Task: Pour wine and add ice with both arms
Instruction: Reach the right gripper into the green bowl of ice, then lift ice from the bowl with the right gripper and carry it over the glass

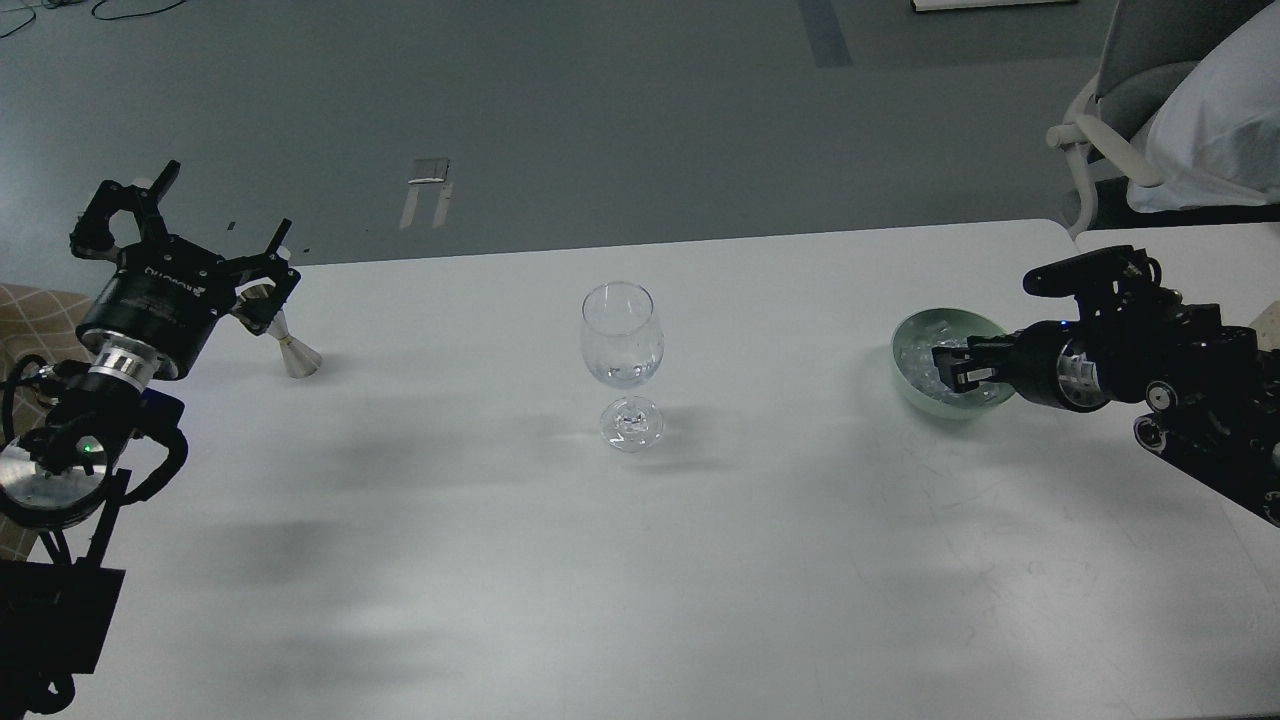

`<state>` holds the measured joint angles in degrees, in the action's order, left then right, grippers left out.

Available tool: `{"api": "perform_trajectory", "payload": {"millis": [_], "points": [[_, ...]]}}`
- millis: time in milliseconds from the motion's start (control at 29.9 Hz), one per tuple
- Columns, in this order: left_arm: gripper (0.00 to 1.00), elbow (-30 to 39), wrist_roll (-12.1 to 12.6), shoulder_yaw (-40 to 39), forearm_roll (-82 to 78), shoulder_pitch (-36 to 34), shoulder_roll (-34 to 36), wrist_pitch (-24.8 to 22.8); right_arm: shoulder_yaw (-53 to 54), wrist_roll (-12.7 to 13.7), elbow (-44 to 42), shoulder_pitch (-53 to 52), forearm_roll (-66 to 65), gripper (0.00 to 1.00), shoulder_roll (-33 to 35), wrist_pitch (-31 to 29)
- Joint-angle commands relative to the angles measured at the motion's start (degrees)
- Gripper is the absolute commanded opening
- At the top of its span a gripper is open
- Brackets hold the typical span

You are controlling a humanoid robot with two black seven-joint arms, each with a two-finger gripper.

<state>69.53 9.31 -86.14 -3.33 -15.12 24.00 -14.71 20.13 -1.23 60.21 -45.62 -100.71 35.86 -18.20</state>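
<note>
1. Head view: white table is wide and bare in front; wine glass stands upright mid-table, well apart from both grippers, open surface on either side of it.
2. Table far edge runs just behind the glass line; right end of the table lies close behind the bowl.
3. Left gripper sits at the table's far-left corner, prongs spread wide, nothing held between them.
4. Metal jigger stands tilted on the table just below and beside the left gripper's right prong; contact cannot be told.
5. Right gripper reaches in from the right, tip down inside the pale green bowl, over the ice.
6. Right fingers look close together, but dark and small; cannot tell whether they grip a cube.
7. Wine: a small clear pool in the bottom of the glass bowl, far left of the right jaws, far right of the left jaws.
</note>
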Motion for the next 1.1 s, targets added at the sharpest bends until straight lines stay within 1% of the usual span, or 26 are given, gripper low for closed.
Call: {"api": "perform_trajectory", "payload": {"millis": [0, 100, 334, 434, 501, 602, 902, 1036, 1069], "points": [[0.98, -0.09, 0.0, 0.0, -0.01, 0.0, -0.01, -0.05, 0.0, 0.35, 0.09, -0.26, 0.08, 0.13, 0.0, -0.08], [0.98, -0.09, 0.0, 0.0, -0.01, 0.0, 0.08, -0.05, 0.0, 0.35, 0.26, -0.52, 0.16, 0.12, 0.0, -0.08], [0.98, -0.09, 0.0, 0.0, -0.01, -0.09, 0.17, 0.04, 0.09, 0.35, 2.2, -0.87, 0.34, 0.12, 0.7, -0.17], [0.98, -0.01, 0.0, 0.0, -0.01, -0.09, 0.43, 0.12, 0.35, 0.35, 5.18, -1.14, 0.43, 0.12, 3.24, -0.17], [0.98, 0.08, 0.0, -0.08, -0.01, -0.09, 0.7, 0.21, 0.62, 0.35, 7.81, -2.62, 0.43, 0.12, 6.13, -0.17], [0.98, 0.08, 0.0, 0.0, 0.08, -0.09, 0.79, 0.21, 0.62, 0.17, 8.43, -4.99, 0.43, 0.12, 7.81, -0.17], [0.98, 0.17, 0.0, 0.18, -0.01, -0.09, 0.43, 0.3, 6.68, -0.09, 14.14, -10.45, 1.13, 0.12, 9.58, -0.26], [0.98, 0.17, 0.0, 0.18, -0.01, -0.09, 0.35, 0.3, 8.0, -0.01, 18.88, -11.07, 1.13, 0.13, 8.79, -0.35], [0.98, 0.26, 0.0, 0.18, -0.01, -0.09, 0.35, 0.3, 8.0, 0.17, 20.81, -11.16, 1.13, 0.15, 8.18, -0.35]]}}
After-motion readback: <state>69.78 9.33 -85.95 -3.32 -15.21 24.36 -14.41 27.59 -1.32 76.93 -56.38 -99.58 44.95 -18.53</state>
